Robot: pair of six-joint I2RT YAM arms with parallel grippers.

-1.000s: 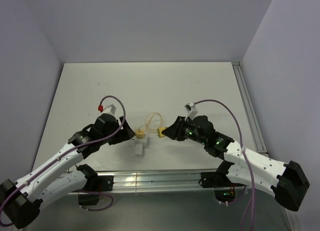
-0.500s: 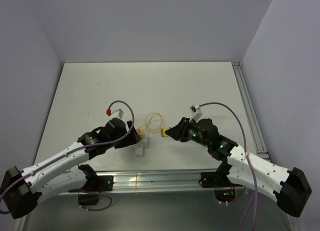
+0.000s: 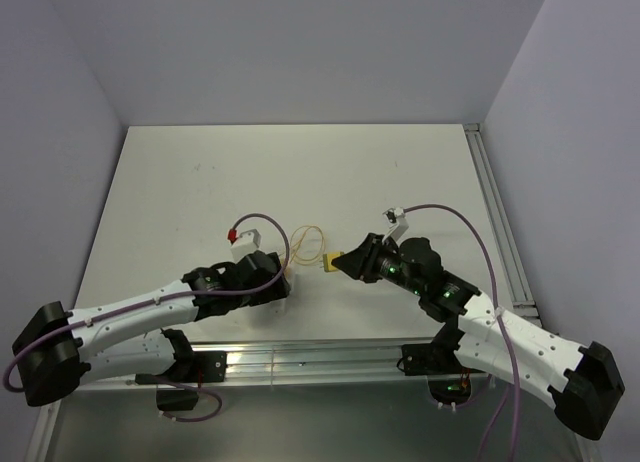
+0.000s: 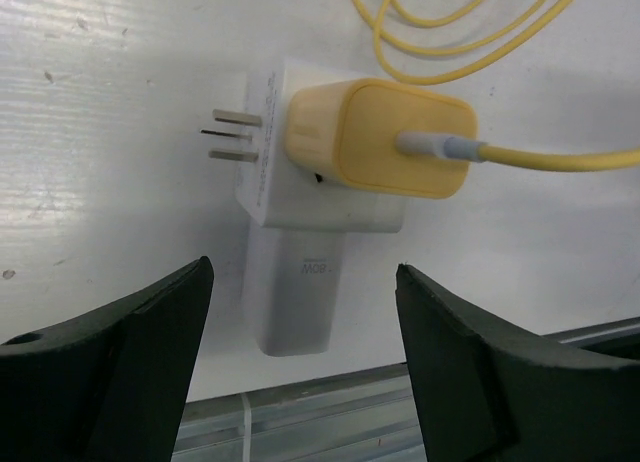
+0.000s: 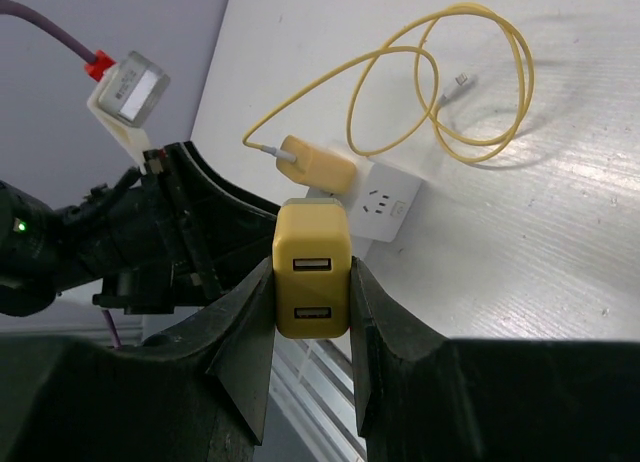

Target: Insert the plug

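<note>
My right gripper (image 3: 337,264) (image 5: 311,294) is shut on the plug (image 3: 327,263) (image 5: 312,280), a small yellow block with two dark slots on its near face. It holds the plug above the table, just right of the white block (image 5: 388,208). The white block (image 4: 308,244) lies flat with metal prongs (image 4: 232,136) on its left. A yellow connector (image 4: 378,138) (image 5: 318,166) with a thin yellow wire loop (image 3: 306,243) (image 5: 450,92) sits in it. My left gripper (image 3: 279,282) (image 4: 302,274) is open, its fingers straddling the block's lower end without touching. In the top view the block is partly hidden under it.
An aluminium rail (image 3: 300,357) (image 4: 420,422) runs along the table's near edge, just below the white block. Another rail (image 3: 497,217) runs along the right edge. Walls close in on the left, back and right. Purple cables arc over both wrists.
My left arm has swung right and toward the near edge, bringing its open gripper over the white block. My right gripper, still holding the plug, has shifted slightly right.
</note>
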